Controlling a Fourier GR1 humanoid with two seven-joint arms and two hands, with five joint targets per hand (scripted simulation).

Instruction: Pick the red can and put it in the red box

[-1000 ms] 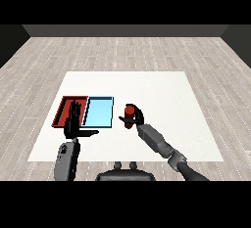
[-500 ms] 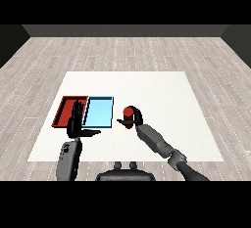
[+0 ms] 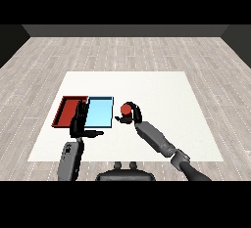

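Red can [image 3: 126, 108] sits curled in my right hand [image 3: 132, 117], apparently just off the table, right of the light blue tray [image 3: 99, 112]; risk: clipping my open left hand [image 3: 80, 124] as it comes to take the can.

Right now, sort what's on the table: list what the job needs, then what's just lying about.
Needed for the job:
red can, held in the right hand, fingers curled round it
red tray, where the can goes
left hand, open, holding nothing, coming to take the can

Just lying about:
light blue tray
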